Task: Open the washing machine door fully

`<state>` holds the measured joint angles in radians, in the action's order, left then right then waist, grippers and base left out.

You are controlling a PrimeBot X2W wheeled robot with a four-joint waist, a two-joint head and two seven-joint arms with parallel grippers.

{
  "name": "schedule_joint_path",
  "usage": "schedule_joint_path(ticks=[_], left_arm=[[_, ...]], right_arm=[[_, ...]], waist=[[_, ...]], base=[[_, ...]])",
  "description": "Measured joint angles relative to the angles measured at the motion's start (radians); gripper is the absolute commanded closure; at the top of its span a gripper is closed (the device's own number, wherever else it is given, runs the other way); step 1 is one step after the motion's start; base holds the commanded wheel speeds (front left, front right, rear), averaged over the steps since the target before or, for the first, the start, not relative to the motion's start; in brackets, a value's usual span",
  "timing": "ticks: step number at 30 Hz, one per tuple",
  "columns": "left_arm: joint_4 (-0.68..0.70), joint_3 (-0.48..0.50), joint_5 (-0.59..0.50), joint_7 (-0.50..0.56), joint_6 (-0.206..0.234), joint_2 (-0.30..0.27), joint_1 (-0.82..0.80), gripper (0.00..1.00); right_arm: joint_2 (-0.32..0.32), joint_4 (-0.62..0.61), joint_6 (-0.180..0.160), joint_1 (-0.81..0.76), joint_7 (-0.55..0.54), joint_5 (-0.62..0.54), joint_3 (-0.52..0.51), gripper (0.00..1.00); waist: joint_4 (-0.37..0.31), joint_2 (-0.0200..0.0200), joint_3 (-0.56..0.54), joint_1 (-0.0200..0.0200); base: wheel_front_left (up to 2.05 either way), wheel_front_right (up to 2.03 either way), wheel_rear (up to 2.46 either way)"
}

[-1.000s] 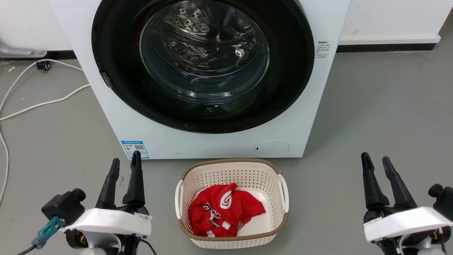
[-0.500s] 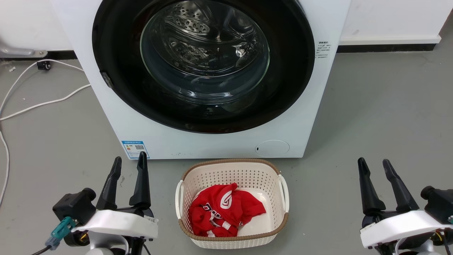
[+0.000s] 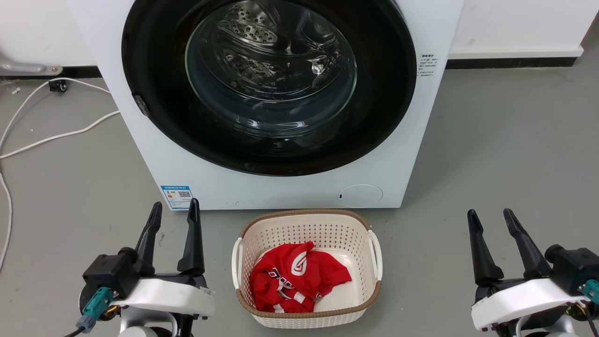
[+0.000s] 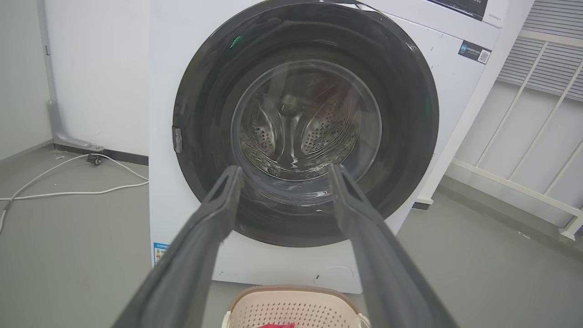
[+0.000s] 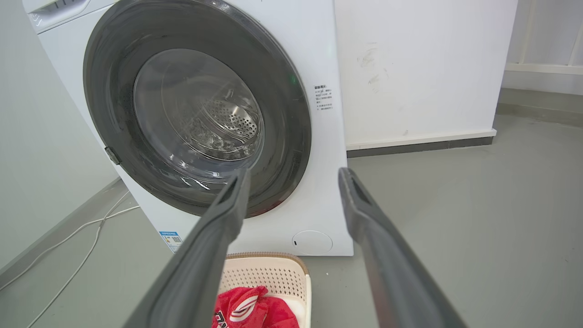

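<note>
The white washing machine [image 3: 196, 187] [image 4: 455, 82] [image 5: 319, 59] stands straight ahead. Its round glossy black washing machine door [image 3: 154, 79] [image 4: 205, 105] [image 5: 291, 118] lies flat against the front, shut, with the steel drum showing through the glass bowl. A small latch tab [image 3: 140, 105] [image 4: 177, 139] [image 5: 112, 155] sits on the door's left rim. My left gripper [image 3: 174, 209] [image 4: 284, 173] hovers low at the left, open and empty, short of the machine. Low at the right, my right gripper [image 3: 489, 216] [image 5: 294, 175] is also open and empty.
A cream perforated basket [image 3: 355, 224] [image 4: 255, 300] [image 5: 291, 269] holding a red garment [image 3: 295, 276] [image 5: 250, 310] sits on the grey floor right before the machine, between my grippers. White cables [image 3: 56, 135] trail on the floor at the left. A white wall runs behind.
Both grippers have drifted inward toward the basket, the left one rightward and the right one leftward and slightly lower in the view. The door has not moved.
</note>
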<state>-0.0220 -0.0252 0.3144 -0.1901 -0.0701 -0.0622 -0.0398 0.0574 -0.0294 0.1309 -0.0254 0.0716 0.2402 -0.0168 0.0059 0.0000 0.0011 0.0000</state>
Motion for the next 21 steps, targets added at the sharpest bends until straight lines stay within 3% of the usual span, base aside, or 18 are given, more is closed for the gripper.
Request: schedule_joint_path(ticks=[21], left_arm=[[0.021, -0.012, -0.171, -0.043, 0.015, -0.001, 0.006, 0.00]], right_arm=[[-0.003, -0.011, 0.000, -0.009, 0.008, -0.129, 0.000, 0.00]], waist=[[-0.003, 0.0000, 0.004, 0.0000]], base=[[0.00, 0.00, 0.00]])
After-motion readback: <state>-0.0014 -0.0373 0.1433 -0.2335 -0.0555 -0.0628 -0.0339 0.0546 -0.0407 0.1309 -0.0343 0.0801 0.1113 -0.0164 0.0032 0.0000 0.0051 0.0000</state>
